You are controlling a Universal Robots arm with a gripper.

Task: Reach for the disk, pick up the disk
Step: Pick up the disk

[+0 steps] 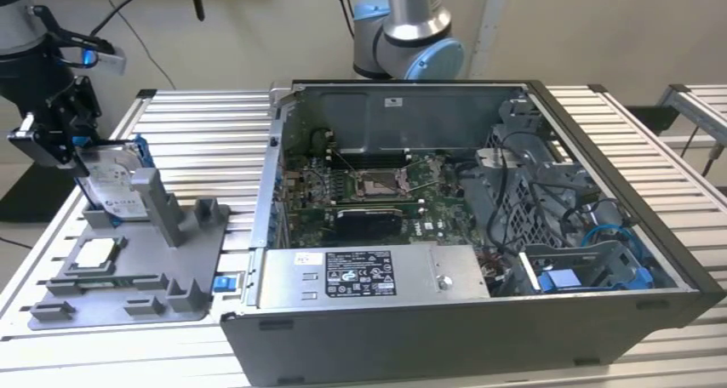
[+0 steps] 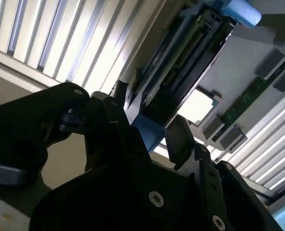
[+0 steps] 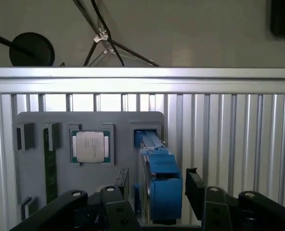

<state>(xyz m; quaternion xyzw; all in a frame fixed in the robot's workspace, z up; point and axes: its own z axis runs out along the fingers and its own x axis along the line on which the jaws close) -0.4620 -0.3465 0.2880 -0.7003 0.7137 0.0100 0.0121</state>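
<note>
disk (image 1: pixel 111 182) on edge in tray (image 1: pixel 136 273), 9 o'clock of case (image 1: pixel 455 337) in exterior view | end effector (image 3: pixel 156 187) parted, straddling its blue end, holding nothing | you likely face stiff, heavyish, shock-sensitive metal: pinch the flat faces
</note>
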